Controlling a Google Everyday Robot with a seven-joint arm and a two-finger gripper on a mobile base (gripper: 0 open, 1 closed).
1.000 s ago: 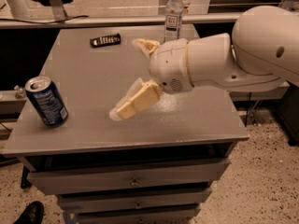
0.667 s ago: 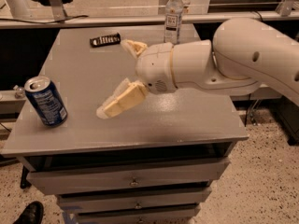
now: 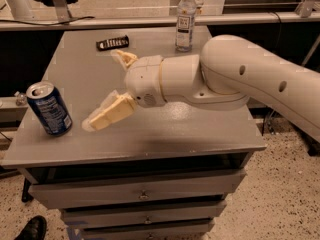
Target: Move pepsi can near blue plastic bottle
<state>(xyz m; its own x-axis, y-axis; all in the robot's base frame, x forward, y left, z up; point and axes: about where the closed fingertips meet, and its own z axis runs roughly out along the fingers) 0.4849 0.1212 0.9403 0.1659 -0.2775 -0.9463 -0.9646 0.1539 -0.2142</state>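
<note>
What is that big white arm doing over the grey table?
A white robot arm is stretched across the grey cabinet table. Its gripper hovers above the middle with jaws spread wide open, aimed at a small dark blue drink can standing near a front corner. It holds nothing yet. A tall clear plastic bottle with a white cap stands at the far edge, well apart from the can.

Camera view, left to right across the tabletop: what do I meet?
pepsi can → gripper, open, hovering over the middle of the tabletop → blue plastic bottle at the far edge.
</note>
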